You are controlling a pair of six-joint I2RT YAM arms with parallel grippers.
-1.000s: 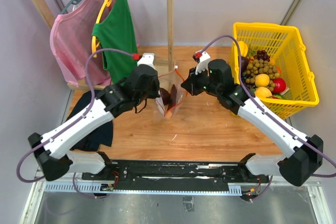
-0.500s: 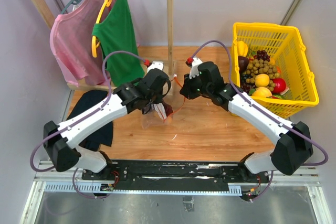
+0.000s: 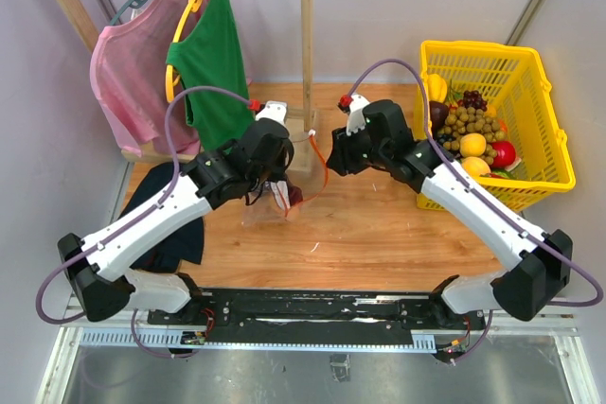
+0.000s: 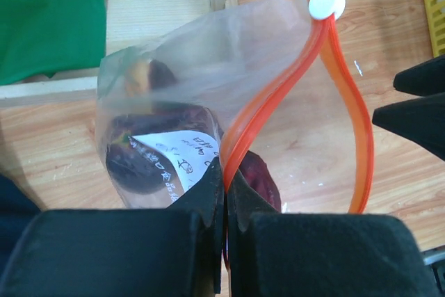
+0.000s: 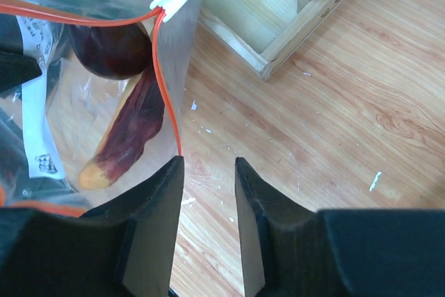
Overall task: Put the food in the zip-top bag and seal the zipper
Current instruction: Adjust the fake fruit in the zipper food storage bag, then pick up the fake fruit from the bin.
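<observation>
The clear zip-top bag (image 4: 174, 67) hangs from my left gripper (image 4: 224, 175), which is shut on its orange-red zipper (image 4: 261, 113) near the white label. The other lip of the zipper bows out to the right, and the white slider (image 4: 326, 2) sits at the far end. Inside the bag are a dark purple round fruit (image 5: 111, 50) and a purple-red elongated sweet potato. My right gripper (image 5: 207, 165) is open, just beside the bag's zipper edge (image 5: 167, 88), holding nothing. In the top view the bag (image 3: 275, 207) sits between both grippers. Two orange-yellow fruits (image 3: 472, 145) lie in the basket.
A yellow basket (image 3: 559, 153) at the right holds tan balls (image 3: 469, 122), grapes and other toy produce. A wooden clothes rack (image 3: 307, 44) with pink (image 3: 133, 63) and green (image 3: 210, 59) shirts stands behind the bag; its base (image 5: 313, 19) is close. A dark cloth (image 3: 166, 215) lies left.
The bag still hangs from my left gripper. My right gripper has moved slightly back.
</observation>
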